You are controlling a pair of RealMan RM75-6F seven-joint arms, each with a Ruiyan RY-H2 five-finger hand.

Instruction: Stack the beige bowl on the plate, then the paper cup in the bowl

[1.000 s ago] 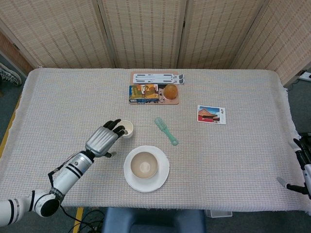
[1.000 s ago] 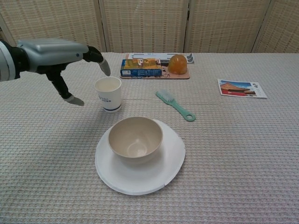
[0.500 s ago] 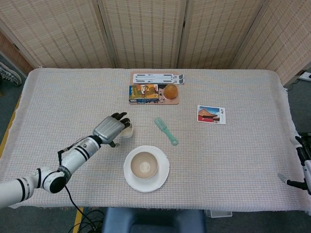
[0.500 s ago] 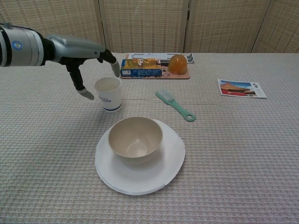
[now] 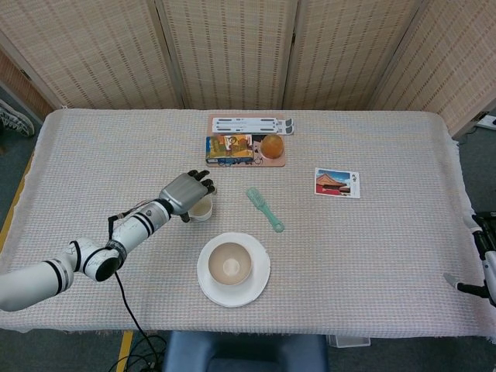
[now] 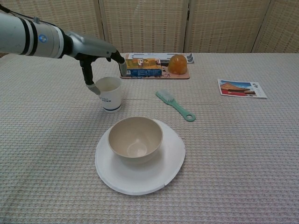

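The left robot hand (image 6: 100, 58) hovers over the white paper cup (image 6: 108, 93) left of frame centre, fingers spread around its rim, holding nothing. Just below, the round beige bowl (image 6: 135, 138) sits on the white round plate (image 6: 159, 175). The right robot hand (image 5: 482, 260) shows at the lower right edge beside the desk (image 5: 372, 256); its state cannot be told.

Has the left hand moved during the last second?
Yes. The left hand moved toward the paper cup, which stayed put; its fingers now straddle the rim.
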